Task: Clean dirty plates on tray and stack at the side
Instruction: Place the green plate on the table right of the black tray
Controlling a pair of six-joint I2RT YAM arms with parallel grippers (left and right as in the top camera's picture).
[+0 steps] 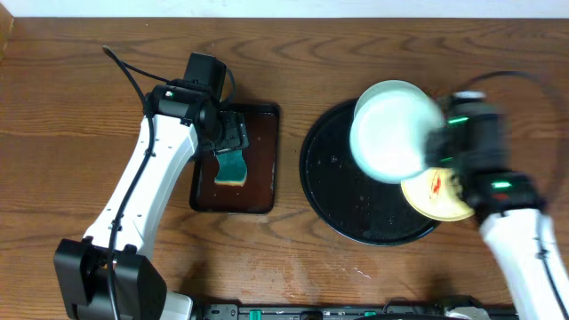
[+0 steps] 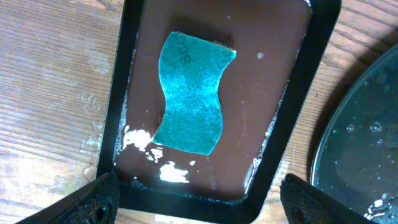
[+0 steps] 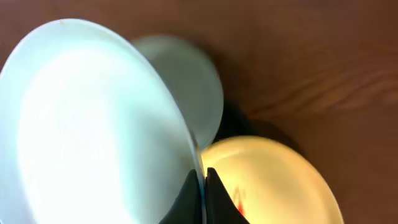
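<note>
My right gripper [image 1: 437,153] is shut on the rim of a pale bluish-white plate [image 1: 391,133] and holds it raised over the round black tray [image 1: 331,178]. In the right wrist view the held plate [image 3: 93,124] fills the left, pinched between my fingers [image 3: 203,186]. A second bluish-white plate [image 3: 193,93] lies behind it. A pale yellow plate [image 1: 436,197] with a red smear sits on the tray's right edge and also shows in the right wrist view [image 3: 273,180]. My left gripper [image 2: 199,199] is open above a green sponge [image 2: 189,93].
The sponge [image 1: 233,167] lies in a rectangular dark-brown tray [image 1: 267,160] left of the black tray. The left wrist view shows that tray's wet floor [image 2: 261,93] and the black tray's edge [image 2: 360,137] at the right. Wood-grain tabletop [image 1: 71,116] surrounds both.
</note>
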